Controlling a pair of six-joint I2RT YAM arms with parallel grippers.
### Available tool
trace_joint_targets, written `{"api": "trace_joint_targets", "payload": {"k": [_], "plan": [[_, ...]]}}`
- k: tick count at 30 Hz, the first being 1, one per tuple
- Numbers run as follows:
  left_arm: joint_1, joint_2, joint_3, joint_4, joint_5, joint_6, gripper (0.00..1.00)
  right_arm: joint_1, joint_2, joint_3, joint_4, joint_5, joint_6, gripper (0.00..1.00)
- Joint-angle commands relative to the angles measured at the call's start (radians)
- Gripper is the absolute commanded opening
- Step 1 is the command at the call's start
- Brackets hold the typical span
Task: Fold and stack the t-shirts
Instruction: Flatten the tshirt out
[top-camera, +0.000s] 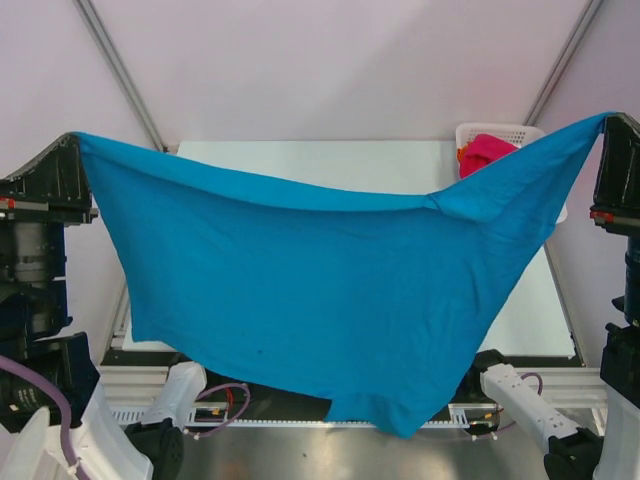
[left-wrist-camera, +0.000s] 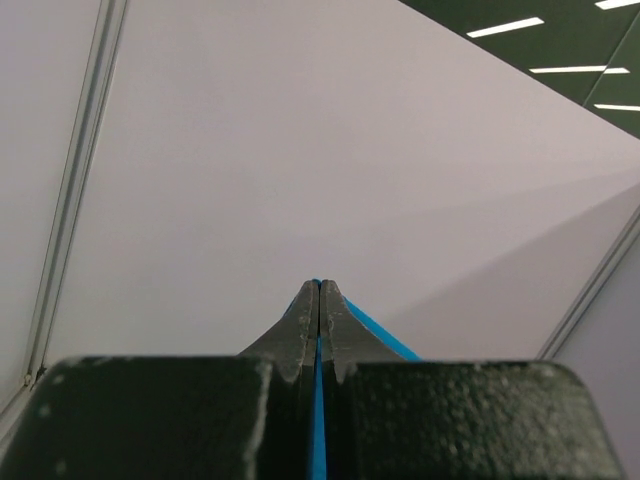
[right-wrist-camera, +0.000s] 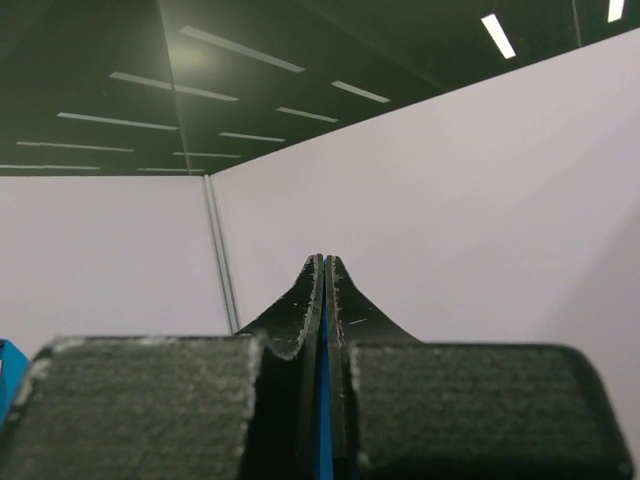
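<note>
Looked down on a pale table (top-camera: 300, 160) well below and between the two raised pincers, walled by plain lilac panels and slanting grey frame poles (top-camera: 120, 70). Found, below and just inward of the right pincer (top-camera: 607, 125), a white lattice basket (top-camera: 505, 131) at the table's far corner, holding a crimson-pink t-shirt (top-camera: 487, 152) with a sliver of orange beside it. Gripped the bright blue t-shirt (top-camera: 320, 290) by its top corners: left pincer (top-camera: 72, 145) pinched tight on one, right pincer tight on the other, with blue cloth showing in the seam of the pressed jaws in both wrist views. Sagged between them, hiding most of the table, lower hem dangling over the arm bases. Faced only bare wall and dark ceiling ahead of each pincer.
</note>
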Motion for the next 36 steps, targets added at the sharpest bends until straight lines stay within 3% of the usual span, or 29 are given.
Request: {"api": "trace_joint_targets", "payload": {"k": [1,16,20,29,31,36], "plan": [[0.003,-0.054,0.010,0.015,-0.024,-0.009,0.00,-0.003,-0.057,0.020,0.066,-0.042,0.005,0.00],[0.003,-0.124,-0.047,-0.042,-0.113,-0.019,0.00,-0.003,-0.069,0.002,0.069,-0.028,0.039,0.00],[0.003,-0.118,-0.209,0.016,-0.122,-0.015,0.00,-0.002,-0.016,-0.064,0.098,0.018,0.013,0.00],[0.003,0.038,-0.648,0.252,-0.144,-0.048,0.00,-0.017,0.348,-0.198,0.245,0.066,0.011,0.00],[0.002,0.128,-0.747,0.346,-0.159,-0.035,0.00,-0.016,0.462,-0.239,0.313,0.064,0.000,0.00],[0.015,0.431,-0.800,0.449,-0.210,-0.066,0.00,-0.065,0.736,-0.238,0.428,0.046,0.020,0.00]]}}
